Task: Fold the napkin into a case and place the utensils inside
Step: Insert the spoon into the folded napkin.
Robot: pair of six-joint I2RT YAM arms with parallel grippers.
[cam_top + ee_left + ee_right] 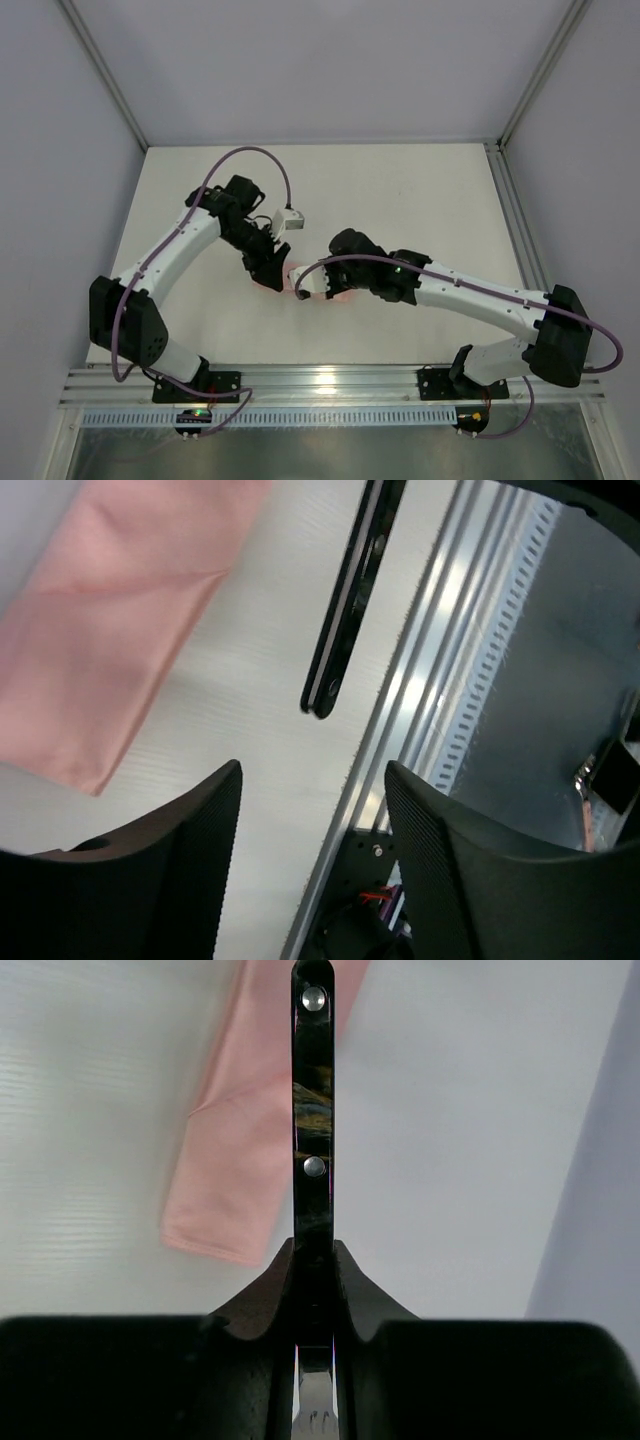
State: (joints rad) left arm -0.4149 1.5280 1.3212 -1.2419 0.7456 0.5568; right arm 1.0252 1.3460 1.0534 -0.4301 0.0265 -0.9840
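Right claw (315, 1252) pinches the fork (313, 1110) near its neck, handle jutting out over the pink case (235, 1180), which lies flat on the tabletop (480, 1160). Left claw (313, 770) hangs parted and empty just beside the case (nothing pins it down). The risk: the handle snags a fold and shoves the case along, or the fork swivels in that narrow pinch.

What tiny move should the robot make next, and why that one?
Probably the right pincer should ease the fork, handle first, toward the end of the folded pink napkin. It grips the fork near the prongs, handle pointing outward close by the cloth; the left pincer stands open nearby, holding nothing.
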